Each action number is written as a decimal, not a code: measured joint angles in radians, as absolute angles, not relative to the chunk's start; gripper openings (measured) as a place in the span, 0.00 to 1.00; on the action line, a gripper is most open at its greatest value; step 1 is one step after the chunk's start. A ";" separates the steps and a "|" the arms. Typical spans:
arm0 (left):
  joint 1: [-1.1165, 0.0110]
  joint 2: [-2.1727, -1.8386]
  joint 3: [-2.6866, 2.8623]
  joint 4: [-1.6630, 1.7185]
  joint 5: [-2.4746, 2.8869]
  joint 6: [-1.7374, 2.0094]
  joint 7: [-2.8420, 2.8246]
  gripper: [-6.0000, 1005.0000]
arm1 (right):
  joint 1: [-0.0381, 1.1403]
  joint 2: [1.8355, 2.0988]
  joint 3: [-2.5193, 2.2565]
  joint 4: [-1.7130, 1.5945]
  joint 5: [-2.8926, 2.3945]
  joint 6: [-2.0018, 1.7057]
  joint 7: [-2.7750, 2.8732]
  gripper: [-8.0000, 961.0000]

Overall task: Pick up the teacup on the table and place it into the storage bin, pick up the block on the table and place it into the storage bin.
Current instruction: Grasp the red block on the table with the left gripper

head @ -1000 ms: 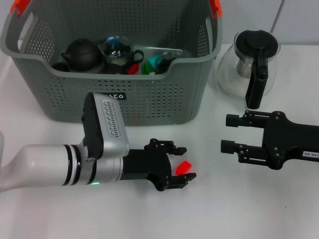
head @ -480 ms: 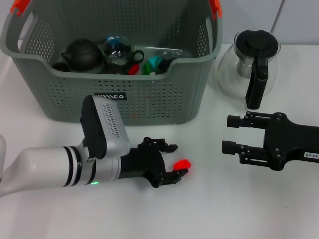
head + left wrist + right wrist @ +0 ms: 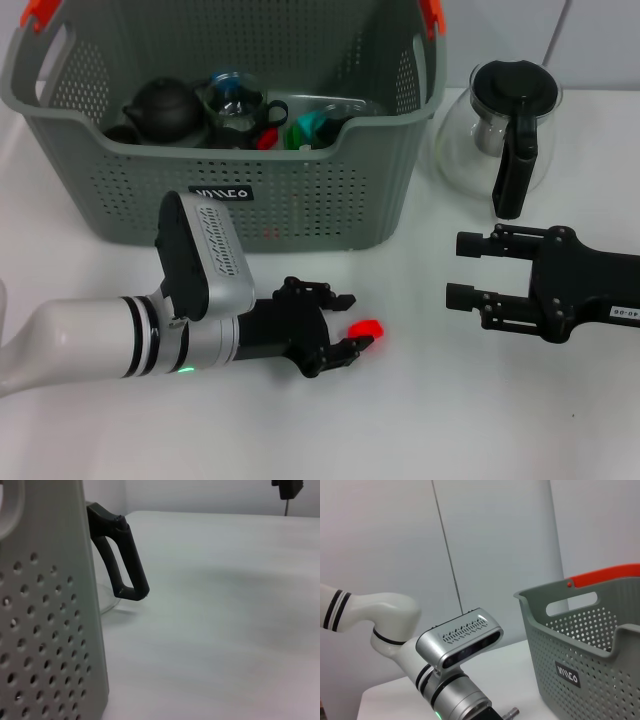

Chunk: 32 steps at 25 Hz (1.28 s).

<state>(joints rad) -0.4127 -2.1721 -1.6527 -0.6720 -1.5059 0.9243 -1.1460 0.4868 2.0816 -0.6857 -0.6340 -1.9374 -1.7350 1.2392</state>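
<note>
The left claw (image 3: 345,322) is seen low over the white counter (image 3: 420,420), in front of the storage bin (image 3: 300,200), its silver arm reaching in from the left edge of the head view. Its black fingers are spread apart, and a small red block (image 3: 367,328) lies on the counter at their tips, between them; whether the pads touch it cannot be told.

The grey perforated storage bin stands at the back of the counter, with orange clips on its handles and a black label on its front wall. Inside it a dark teapot (image 3: 165,108), a glass teacup (image 3: 232,97) and some red and green pieces are seen together.

To the right of the bin, a glass teapot (image 3: 500,120) with a black lid and black handle stands on the counter; in the left wrist view that handle (image 3: 120,555) is seen just past the bin's corner.

The right claw (image 3: 465,270) is held above the counter on the right, in front of the glass teapot and well apart from the block, with its fingers parted and nothing between them.
</note>
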 joint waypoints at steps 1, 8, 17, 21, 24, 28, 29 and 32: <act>-0.413 -2.172 -1.652 -0.672 -1.506 0.924 -1.146 0.50 | 0.487 2.081 -0.686 -0.634 -1.937 -1.735 1.239 0.72; -0.414 -2.173 -1.652 -0.668 -1.504 0.925 -1.147 0.45 | 0.488 2.080 -0.686 -0.633 -1.937 -1.735 1.239 0.72; -0.420 -2.171 -1.629 -0.674 -1.500 0.927 -1.187 0.43 | 0.487 2.080 -0.686 -0.634 -1.937 -1.735 1.240 0.72; -0.432 -2.166 -1.616 -0.678 -1.469 0.927 -1.243 0.42 | 0.485 2.079 -0.686 -0.634 -1.937 -1.735 1.239 0.72; -0.430 -2.169 -1.614 -0.691 -1.456 0.924 -1.246 0.38 | 0.485 2.079 -0.686 -0.634 -1.937 -1.735 1.239 0.72; -0.425 -2.169 -1.617 -0.707 -1.454 0.932 -1.250 0.19 | 0.485 2.079 -0.686 -0.633 -1.937 -1.735 1.240 0.72; -0.424 -2.168 -1.619 -0.711 -1.454 0.938 -1.253 0.19 | 0.485 2.079 -0.686 -0.633 -1.937 -1.735 1.239 0.72; -0.411 -2.160 -1.637 -0.746 -1.453 0.999 -1.275 0.19 | 0.485 2.077 -0.683 -0.633 -1.937 -1.735 1.239 0.72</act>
